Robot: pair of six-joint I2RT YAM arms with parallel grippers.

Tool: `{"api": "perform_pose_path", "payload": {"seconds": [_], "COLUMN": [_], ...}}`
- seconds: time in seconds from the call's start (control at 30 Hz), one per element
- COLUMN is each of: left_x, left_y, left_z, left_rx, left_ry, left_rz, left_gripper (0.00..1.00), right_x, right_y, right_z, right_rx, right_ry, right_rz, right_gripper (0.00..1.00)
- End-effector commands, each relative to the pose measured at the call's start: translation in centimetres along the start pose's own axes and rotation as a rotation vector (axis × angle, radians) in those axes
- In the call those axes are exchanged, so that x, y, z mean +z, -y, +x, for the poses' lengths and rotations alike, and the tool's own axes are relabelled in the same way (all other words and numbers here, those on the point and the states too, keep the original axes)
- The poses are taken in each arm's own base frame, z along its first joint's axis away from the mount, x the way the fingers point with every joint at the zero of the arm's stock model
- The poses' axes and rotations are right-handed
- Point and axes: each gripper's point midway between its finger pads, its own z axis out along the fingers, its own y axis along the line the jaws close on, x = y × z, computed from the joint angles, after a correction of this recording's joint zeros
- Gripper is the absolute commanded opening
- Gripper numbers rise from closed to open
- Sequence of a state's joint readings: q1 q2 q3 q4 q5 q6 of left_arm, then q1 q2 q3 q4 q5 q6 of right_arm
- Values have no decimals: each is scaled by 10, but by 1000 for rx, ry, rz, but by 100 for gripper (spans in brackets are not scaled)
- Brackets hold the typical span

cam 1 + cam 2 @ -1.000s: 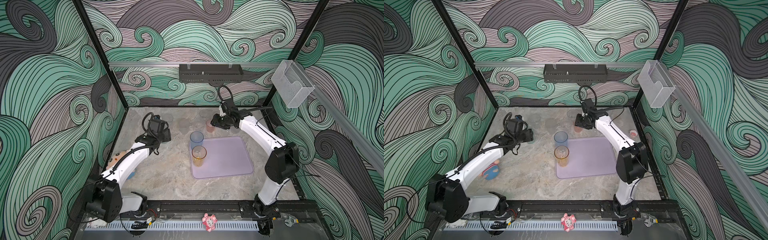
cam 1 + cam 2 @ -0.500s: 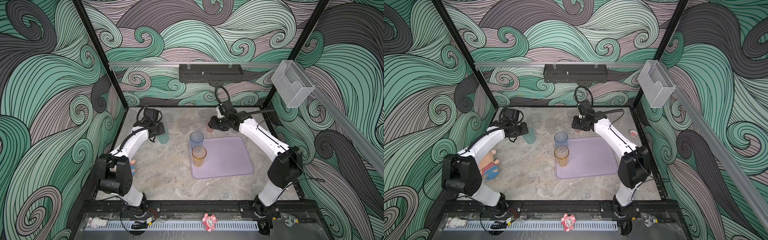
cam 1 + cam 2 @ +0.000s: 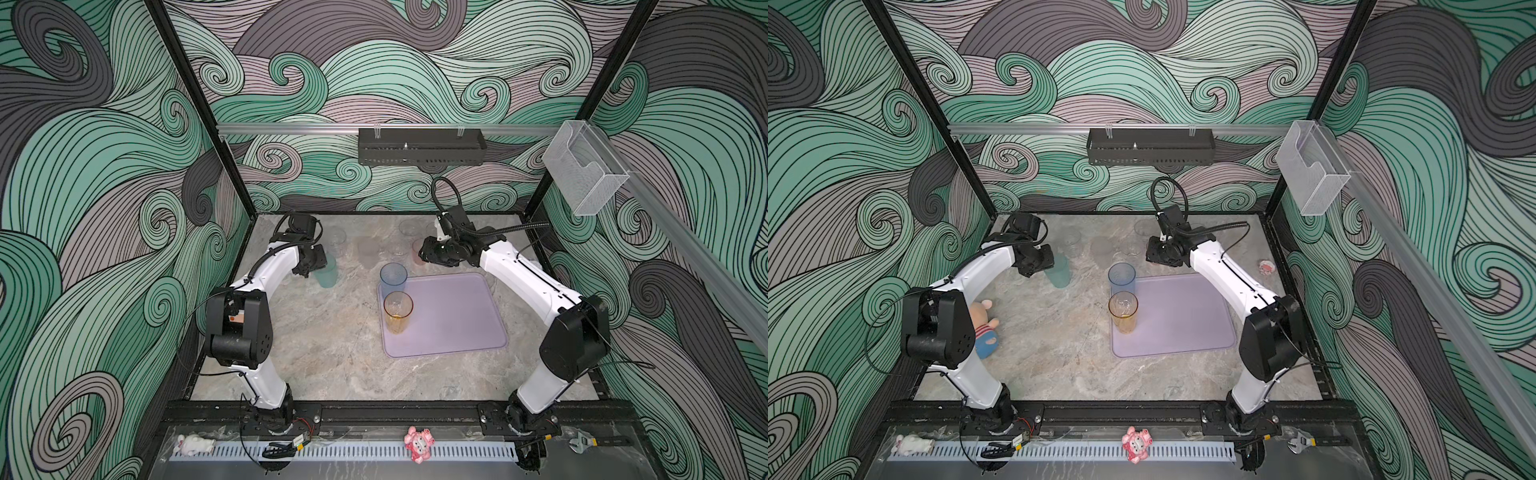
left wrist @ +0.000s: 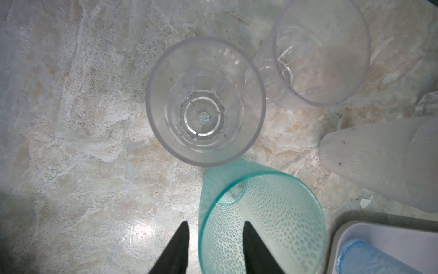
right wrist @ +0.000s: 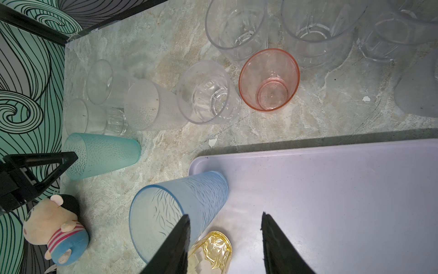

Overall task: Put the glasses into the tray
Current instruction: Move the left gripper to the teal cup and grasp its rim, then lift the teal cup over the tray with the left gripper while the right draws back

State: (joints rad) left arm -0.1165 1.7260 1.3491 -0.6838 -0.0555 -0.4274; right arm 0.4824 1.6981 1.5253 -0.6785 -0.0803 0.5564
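The left gripper point(image 4: 215, 224) is seen unclenched, its jaws astride the wall of the teal tumbler point(image 4: 272, 213) on the marble tabletop point(image 3: 332, 332). 2 glasses, the blue tumbler point(image 3: 393, 276) and the amber tumbler point(image 3: 398, 309), are stood in the lilac tray point(image 3: 457, 316). The right gripper point(image 5: 225, 214) is held spread and empty above its far edge.

Marbled tabletop point(image 3: 332, 353) — lilac tray point(image 3: 457, 316), teal tumbler point(image 3: 326, 276), pink tumbler point(image 5: 269, 79), clear tumblers point(image 4: 205, 102), plush toy point(image 3: 984, 328)

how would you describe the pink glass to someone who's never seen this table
Find the lilac tray on the marble table. Beyond its far edge stands a loose row of tumblers, and the pink glass is a short upright one among them. The clear tumblers beside it have no tint; it alone is pink.
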Motion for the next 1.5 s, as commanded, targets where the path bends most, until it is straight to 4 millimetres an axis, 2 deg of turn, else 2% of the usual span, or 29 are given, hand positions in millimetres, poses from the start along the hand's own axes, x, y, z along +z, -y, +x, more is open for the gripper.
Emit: {"api": "perform_pose_path", "payload": {"seconds": [0.0, 0.27, 0.6, 0.8, 1.03, 1.47], "left_x": [-1, 3, -19, -35, -52, -78], "left_y": [-5, -1, 15, 21, 30, 47], "left_z": [1, 8, 2, 1, 2, 15], "left_rx": [7, 9, 1, 1, 2, 22], "left_ry": [-17, -38, -4, 18, 47, 89], "left_rz": [-23, 7, 105, 152, 219, 273], "left_gripper": [37, 19, 4, 0, 0, 0], "right_x": [-7, -9, -13, -16, -20, -34], "right_y": [-3, -4, -6, -4, 1, 6], "right_z": [-5, -2, 1, 7, 18, 29], "right_rx": [-12, -5, 8, 19, 17, 6], "right_ry": [28, 23, 22, 22, 15, 14], "right_rz": [-12, -15, -18, -17, -6, 7], "right_gripper": [50, 49, 49, 49, 49, 50]}}
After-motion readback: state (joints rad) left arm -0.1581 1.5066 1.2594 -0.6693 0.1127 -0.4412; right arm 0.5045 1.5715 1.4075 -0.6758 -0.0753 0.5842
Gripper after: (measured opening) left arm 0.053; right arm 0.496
